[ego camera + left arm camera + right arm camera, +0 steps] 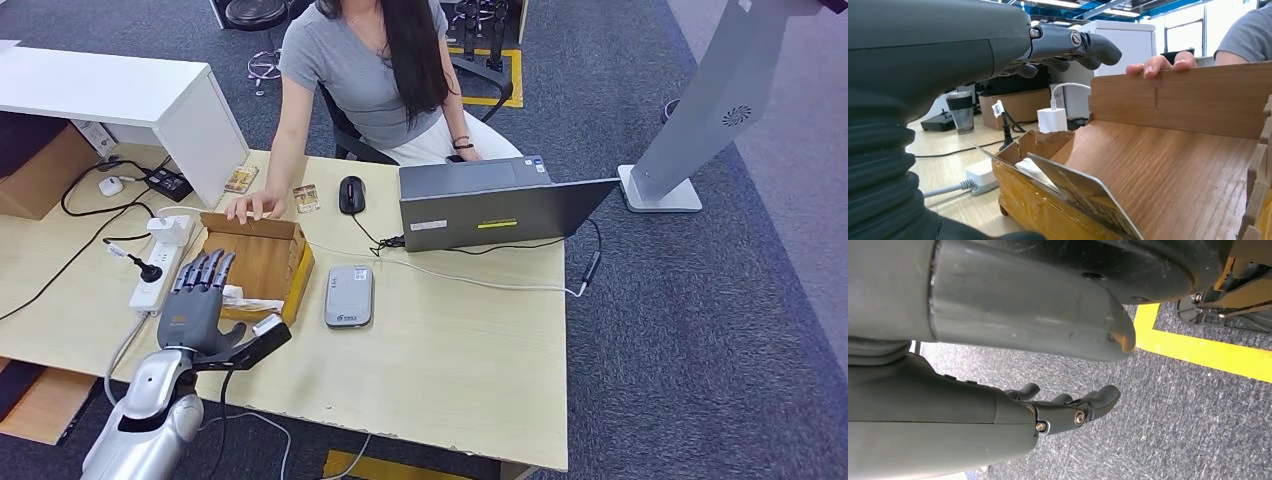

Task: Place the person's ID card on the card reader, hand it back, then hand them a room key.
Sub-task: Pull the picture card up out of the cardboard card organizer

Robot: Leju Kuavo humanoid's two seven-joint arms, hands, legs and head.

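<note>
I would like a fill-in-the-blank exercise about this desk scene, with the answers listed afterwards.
1. The left robot hand hovers over the open cardboard ____.
2. The grey card reader lies flat on the ____.
3. The person's hand rests on the far edge of the ____.
4. The black mouse sits beside the open ____.

Answers: box; table; box; laptop

Your left hand [197, 300] hovers over the open cardboard box [262, 262]; person's hand [252, 206] rests on its far flap, blocking that edge. Power strip [152, 277] and cables crowd the left. Bare tabletop [450, 340] lies open past the card reader [349, 295]; laptop [490, 205] walls the far side.
</note>
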